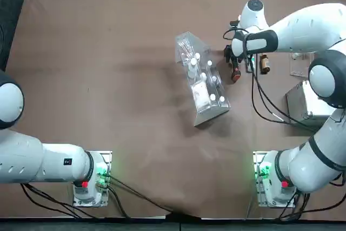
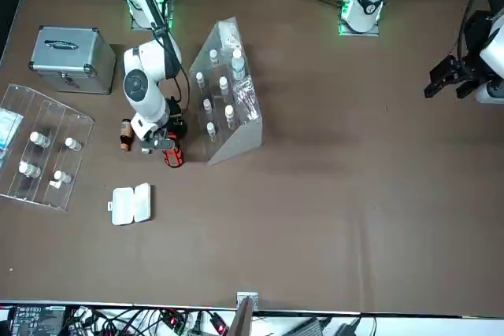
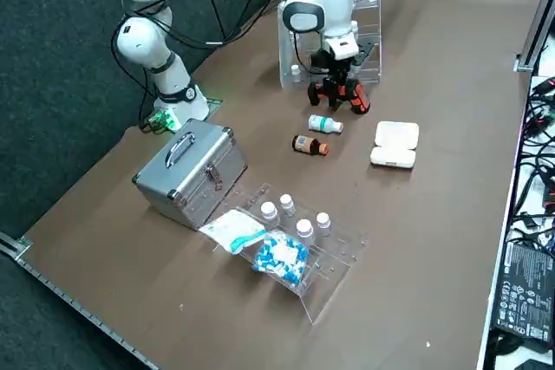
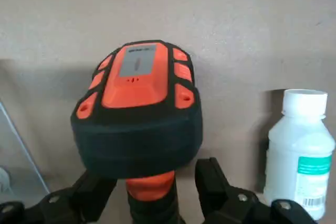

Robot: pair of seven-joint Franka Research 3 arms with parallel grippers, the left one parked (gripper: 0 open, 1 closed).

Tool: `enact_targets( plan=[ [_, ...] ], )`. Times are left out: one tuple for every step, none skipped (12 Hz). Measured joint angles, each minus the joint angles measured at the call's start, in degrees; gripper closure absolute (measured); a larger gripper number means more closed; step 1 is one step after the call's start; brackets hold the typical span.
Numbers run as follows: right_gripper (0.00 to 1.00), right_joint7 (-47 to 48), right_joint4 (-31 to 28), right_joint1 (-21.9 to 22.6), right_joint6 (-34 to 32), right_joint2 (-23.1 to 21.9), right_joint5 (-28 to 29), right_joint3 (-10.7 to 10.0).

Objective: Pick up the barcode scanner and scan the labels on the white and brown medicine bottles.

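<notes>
I see my right gripper (image 4: 156,174) open, its fingers straddling the handle of the barcode scanner (image 4: 137,90); the white bottle (image 4: 300,156) sits just right, the brown bottle (image 3: 310,146) farther right.

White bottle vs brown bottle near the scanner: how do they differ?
The small white plastic bottle has a white cap and teal-green band; the small amber-brown bottle has an orange-brown cap and pale label. The white bottle lies nearer the black-and-orange barcode scanner; the brown one lies farther off. Both are capped and lie on the table.
</notes>
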Motion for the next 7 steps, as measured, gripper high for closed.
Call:
enact_targets(
  plan=[
    [0.08, 0.00, 0.00, 0.00, 0.17, 0.18, 0.00, 0.00],
    [0.07, 0.01, 0.00, 0.00, 0.22, 0.36, 0.00, 0.00],
    [0.14, 0.05, 0.00, 0.00, 0.29, 0.50, 0.00, 0.00],
    [0.27, 0.30, 0.00, 0.00, 0.34, 0.58, 0.00, 0.00],
    [0.41, 0.68, 0.00, 0.01, 0.38, 0.60, 0.00, 0.00],
    [0.57, 2.11, 0.02, 0.12, 0.52, 0.61, 0.00, 0.00],
    [0.57, 3.07, 0.03, 0.20, 0.56, 0.60, 0.00, 0.00]
  ],
)
